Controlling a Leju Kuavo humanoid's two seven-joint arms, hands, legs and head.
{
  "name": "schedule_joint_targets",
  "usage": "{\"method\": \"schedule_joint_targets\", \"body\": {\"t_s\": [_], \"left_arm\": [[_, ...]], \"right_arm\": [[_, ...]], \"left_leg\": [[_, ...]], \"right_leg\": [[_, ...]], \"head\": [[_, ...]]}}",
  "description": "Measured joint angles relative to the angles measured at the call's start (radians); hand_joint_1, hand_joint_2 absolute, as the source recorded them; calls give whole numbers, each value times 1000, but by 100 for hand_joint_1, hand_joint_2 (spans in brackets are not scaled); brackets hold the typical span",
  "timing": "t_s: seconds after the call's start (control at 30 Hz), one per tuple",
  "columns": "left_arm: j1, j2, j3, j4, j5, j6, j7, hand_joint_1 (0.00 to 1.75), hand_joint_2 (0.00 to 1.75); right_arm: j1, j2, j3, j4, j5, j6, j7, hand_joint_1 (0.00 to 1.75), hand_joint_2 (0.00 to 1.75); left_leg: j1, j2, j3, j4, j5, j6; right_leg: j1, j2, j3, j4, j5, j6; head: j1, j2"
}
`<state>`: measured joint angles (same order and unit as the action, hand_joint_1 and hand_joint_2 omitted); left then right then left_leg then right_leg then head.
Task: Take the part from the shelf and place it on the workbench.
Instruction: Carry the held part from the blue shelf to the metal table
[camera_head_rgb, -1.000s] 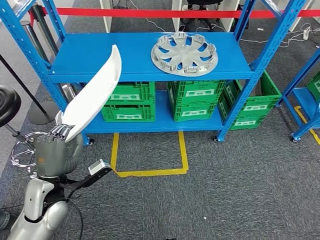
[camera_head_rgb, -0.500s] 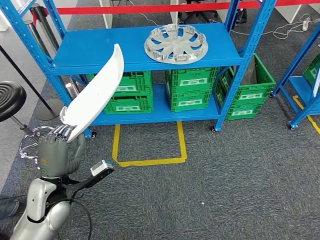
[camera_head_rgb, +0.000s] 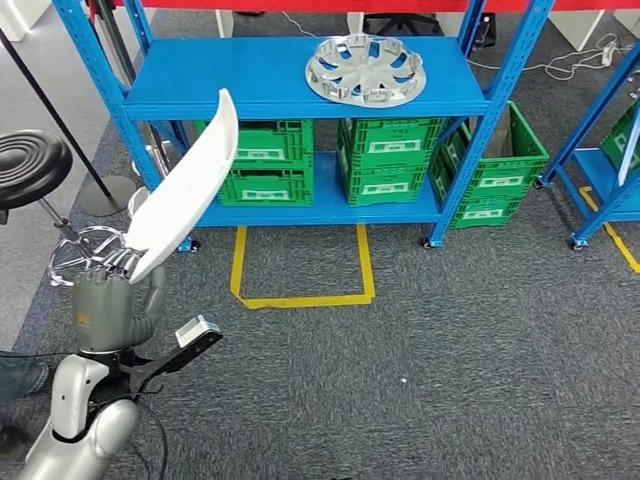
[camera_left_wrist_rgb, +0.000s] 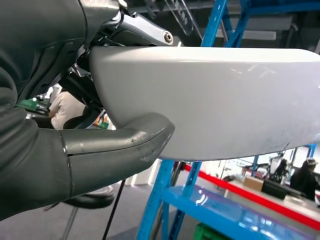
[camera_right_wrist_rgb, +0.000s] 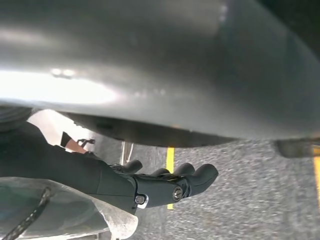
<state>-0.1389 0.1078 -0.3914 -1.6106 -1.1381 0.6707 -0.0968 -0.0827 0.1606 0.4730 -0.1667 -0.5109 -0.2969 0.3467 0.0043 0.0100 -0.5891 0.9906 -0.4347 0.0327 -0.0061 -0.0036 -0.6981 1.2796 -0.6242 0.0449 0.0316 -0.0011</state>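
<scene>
My left hand (camera_head_rgb: 106, 300) grips the lower end of a long, curved white part (camera_head_rgb: 185, 190), which slants up and away toward the blue shelf (camera_head_rgb: 226, 80). The part is off the shelf and hangs over the carpet in front of it. In the left wrist view my grey thumb (camera_left_wrist_rgb: 113, 150) presses against the underside of the white part (camera_left_wrist_rgb: 226, 100). My right hand (camera_right_wrist_rgb: 166, 182) hangs over the carpet, its dark fingers loosely stretched out with nothing in them.
A silver hubcap (camera_head_rgb: 365, 70) lies on the shelf's top level, with green crates (camera_head_rgb: 264, 170) on the level below. A black stool (camera_head_rgb: 30, 165) stands at the left. Yellow tape (camera_head_rgb: 302, 298) marks the carpet before the shelf. Another blue rack (camera_head_rgb: 604, 170) stands at the right.
The whole picture has shifted, so the camera has moved; the shelf now sits higher in view. The white part stays in my left hand at the same slant.
</scene>
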Motion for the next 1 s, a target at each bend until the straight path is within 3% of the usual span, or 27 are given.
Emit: {"method": "schedule_joint_targets", "body": {"t_s": [0.07,0.1,0.13,0.2,0.23,0.27,0.3,0.33,0.37,0.4,0.47,0.5,0.53,0.57,0.6,0.67,0.73,0.77,0.83,0.9,0.97,1.0], "left_arm": [[3,-1,2,3,3,-1,0,175,175],[4,-1,3,4,4,-2,-1,175,175],[4,-2,4,4,6,-2,-1,175,175],[4,-3,6,4,8,-2,-2,175,175],[4,-3,7,4,8,-2,-2,175,175],[4,-3,7,4,8,-2,-3,175,175],[5,-3,8,4,8,-2,-3,175,175],[7,-2,9,5,8,-2,-3,175,175],[8,-2,9,5,8,-3,-3,175,175],[9,-2,10,5,8,-3,-3,175,175],[10,-2,11,5,8,-3,-3,175,175],[10,-2,11,6,8,-3,-3,175,175],[10,-2,11,6,8,-3,-3,175,175],[11,-2,11,7,8,-3,-3,175,175],[10,-2,12,8,8,-3,-3,175,175],[9,-2,12,9,8,-3,-3,175,175],[7,-2,13,9,8,-3,-3,175,175],[6,-2,13,9,8,-3,-3,175,175],[6,-3,15,9,9,-3,-3,175,175],[6,-6,17,9,13,-4,-3,175,175],[6,-9,20,9,17,-6,-6,175,175],[8,-10,20,9,19,-7,-7,175,175]], "right_arm": [[0,0,0,0,1,-1,-1,0,0],[0,0,0,0,2,-1,-1,0,0],[-1,0,0,-1,3,-1,-2,0,0],[-3,0,0,-2,4,-1,-2,0,0],[-4,0,0,-2,4,-2,-3,0,0],[-4,0,0,-3,4,-2,-4,0,0],[-3,0,0,-3,5,-2,-4,0,0],[-3,1,0,-3,5,-2,-4,0,0],[-3,1,0,-3,5,-2,-4,0,0],[-2,2,0,-3,5,-2,-3,0,0],[-1,2,0,-3,5,-2,-2,0,0],[0,2,0,-3,5,-2,-2,0,0],[-1,2,0,-3,5,-2,-2,0,0],[-1,2,0,-3,5,-2,-2,0,0],[-1,2,0,-3,5,-2,-2,0,0],[-1,3,0,-3,5,-2,-3,0,0],[-1,4,0,-3,5,-3,-5,0,0],[-1,5,0,-3,6,-3,-6,0,0],[0,5,0,-3,6,-5,-10,0,0],[1,5,0,-3,7,-5,-12,0,0],[0,4,0,-3,7,-6,-15,0,0],[0,4,0,-3,7,-7,-16,0,0]], "left_leg": [[0,1,-37,1,28,-5],[1,1,-53,2,43,-9],[0,0,-67,3,55,-14],[-2,-1,-82,5,80,-24],[-2,-1,-86,4,93,-29],[-1,-1,-88,0,107,-35],[1,-2,-91,-3,114,-40],[3,-3,-96,3,100,-46],[4,-4,-103,25,64,-52],[5,-5,-112,68,9,-56],[6,-5,-130,204,-101,-62],[6,-5,-134,268,-124,-62],[6,-5,-129,309,-122,-62],[5,-5,-109,315,-100,-59],[4,-5,-73,284,-70,-54],[0,-6,30,147,-57,-38],[-7,-6,103,30,-85,-26],[-10,-6,113,6,-91,-22],[-7,-2,102,-8,-74,-14],[-1,1,77,-18,-46,-4],[-1,2,44,-18,-22,-2],[-1,2,27,-18,-10,-3]], "right_leg": [[-2,0,35,17,53,2],[-3,0,79,-26,85,2],[-4,1,140,-97,95,1],[-3,4,250,-255,65,-7],[0,6,276,-301,48,-13],[2,6,278,-320,45,-22],[2,4,265,-316,54,-31],[2,2,255,-315,65,-40],[1,0,242,-314,77,-49],[1,-3,230,-314,90,-56],[5,-5,201,-310,118,-64],[7,-5,183,-306,131,-65],[9,-6,163,-301,144,-65],[11,-6,142,-294,155,-65],[13,-5,122,-287,164,-64],[15,-5,93,-272,179,-59],[14,-5,79,-265,195,-49],[14,-5,75,-265,205,-43],[12,-3,64,-261,207,-33],[12,2,36,-211,142,-23],[8,3,-1,-92,45,-15],[7,3,-15,-27,24,-12]], "head": [[0,0],[0,0],[0,0],[0,0],[0,0],[0,0],[0,0],[0,0],[-2,0],[-3,0],[-6,0],[-6,0],[-6,0],[-6,0],[-6,0],[-6,0],[-6,0],[-5,0],[-6,0],[-7,0],[-6,0],[-6,0]]}}
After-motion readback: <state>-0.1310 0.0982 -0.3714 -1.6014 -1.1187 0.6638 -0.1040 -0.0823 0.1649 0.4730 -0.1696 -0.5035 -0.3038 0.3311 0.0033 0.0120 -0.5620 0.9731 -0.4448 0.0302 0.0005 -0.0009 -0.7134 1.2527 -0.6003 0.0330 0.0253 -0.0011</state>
